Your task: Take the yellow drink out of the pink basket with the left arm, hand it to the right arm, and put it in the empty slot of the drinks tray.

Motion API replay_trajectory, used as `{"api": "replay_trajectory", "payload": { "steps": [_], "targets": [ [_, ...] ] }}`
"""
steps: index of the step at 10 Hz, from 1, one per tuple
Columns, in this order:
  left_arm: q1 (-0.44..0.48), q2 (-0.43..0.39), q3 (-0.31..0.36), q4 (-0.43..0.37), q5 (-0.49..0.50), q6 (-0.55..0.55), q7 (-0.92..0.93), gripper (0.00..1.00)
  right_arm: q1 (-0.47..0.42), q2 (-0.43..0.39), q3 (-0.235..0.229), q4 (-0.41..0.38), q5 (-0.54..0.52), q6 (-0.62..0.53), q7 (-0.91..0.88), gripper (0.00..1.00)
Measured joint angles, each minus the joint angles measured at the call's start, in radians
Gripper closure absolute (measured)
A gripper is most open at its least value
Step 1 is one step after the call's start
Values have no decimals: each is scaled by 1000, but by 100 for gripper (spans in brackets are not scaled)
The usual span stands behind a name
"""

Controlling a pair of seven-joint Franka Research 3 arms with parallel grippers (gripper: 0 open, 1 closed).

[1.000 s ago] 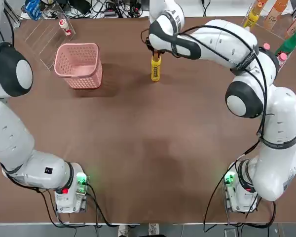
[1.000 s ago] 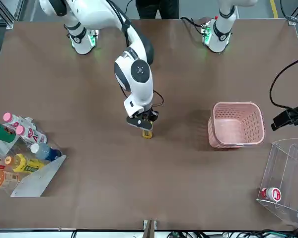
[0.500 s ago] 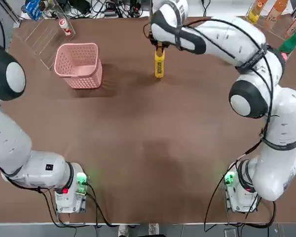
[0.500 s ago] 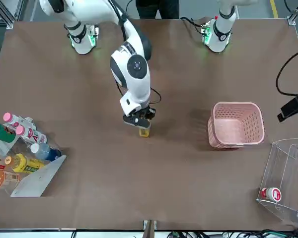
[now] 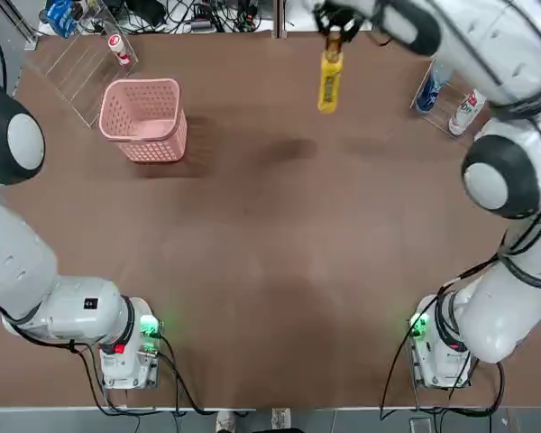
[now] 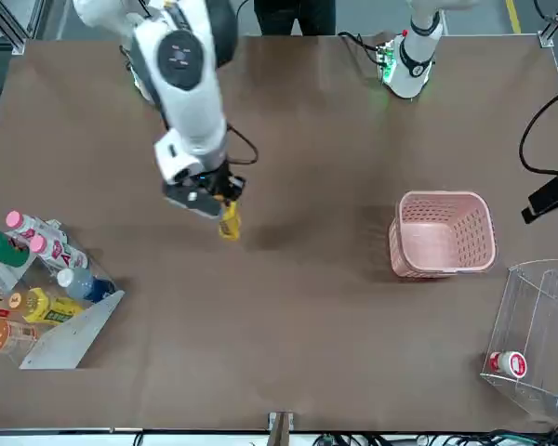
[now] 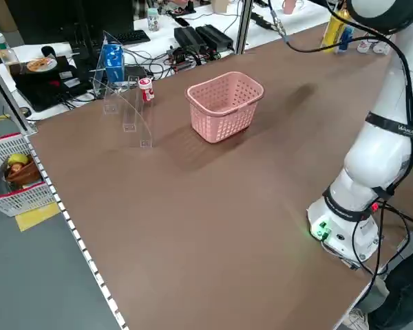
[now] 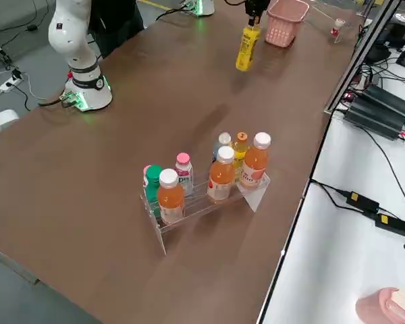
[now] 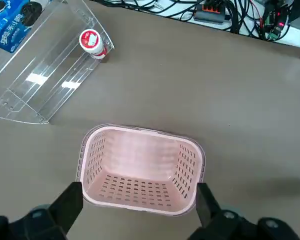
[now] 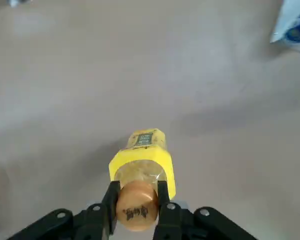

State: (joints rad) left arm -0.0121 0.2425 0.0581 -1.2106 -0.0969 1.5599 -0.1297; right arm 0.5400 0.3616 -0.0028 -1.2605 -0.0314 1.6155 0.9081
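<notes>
- One yellow-drink bottle (image 5: 330, 81) has swung farther from the pink basket (image 5: 153, 150) toward the drinks rack (image 6: 74, 334), hanging above the table (image 5: 252, 234).
- Right gripper (image 10: 139, 191) is closed around its neck, just below the cap; the pick-up looks done, placing remains.
- Left gripper (image 9: 139, 188) stands wide open, holding nothing, above the basket.

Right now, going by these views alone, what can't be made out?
- Free slot in the drinks tray: right side view, hidden behind the bottles standing in it; top view, the right arm covers most of the tray.
- Label text on the yellow drink: right side view, too small to read.
- Right claw: left side view, cut off by the picture's edge.
- Person by the table: front view, cut off above the waist by the top edge.
</notes>
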Motion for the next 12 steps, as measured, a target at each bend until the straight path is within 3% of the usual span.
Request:
{"api": "replay_trajectory", "payload": {
  "steps": [3, 6, 10, 12],
  "targets": [
    [14, -9, -25, 0, 0, -13, 4, 0, -205, -107, -5, -36, 8, -114, -188, 66],
    [12, -31, -37, 0, 0, -21, 4, 0, -405, -158, -4, -46, 13, -168, -291, 66],
    [12, -32, -38, -1, 0, -22, 4, 0, -595, -195, -6, -46, 7, -222, -336, 66],
    [12, -32, -38, -1, 0, -22, 4, 0, -649, -202, -6, -42, 7, -237, -388, 66]
  ]
}}
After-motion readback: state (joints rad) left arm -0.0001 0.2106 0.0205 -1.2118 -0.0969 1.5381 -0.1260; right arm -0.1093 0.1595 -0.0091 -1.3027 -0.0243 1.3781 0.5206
